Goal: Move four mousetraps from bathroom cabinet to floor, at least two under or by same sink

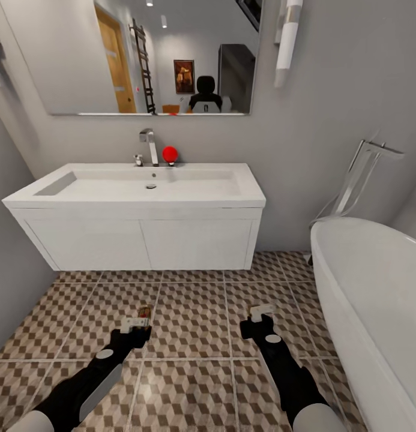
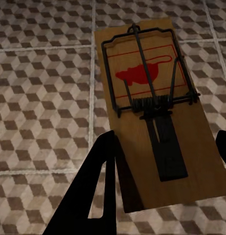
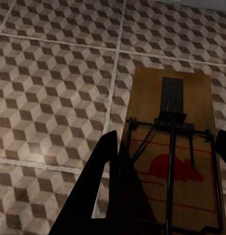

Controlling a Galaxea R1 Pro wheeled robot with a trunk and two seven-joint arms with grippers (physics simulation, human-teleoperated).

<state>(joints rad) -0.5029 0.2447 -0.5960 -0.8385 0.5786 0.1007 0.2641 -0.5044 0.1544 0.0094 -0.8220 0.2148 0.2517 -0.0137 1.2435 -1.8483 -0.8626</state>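
Left gripper [image 1: 137,324] grips one mousetrap [image 2: 157,112]; right gripper [image 1: 260,313] grips a second mousetrap [image 3: 174,147]. Both hang above the tiled floor [image 1: 189,324], before the sink [image 1: 135,186].

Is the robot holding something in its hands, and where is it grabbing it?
Yes. Each gripper holds a mousetrap: the left gripper grips its mousetrap across the plain end; the right gripper grips its mousetrap across the red-mark end.
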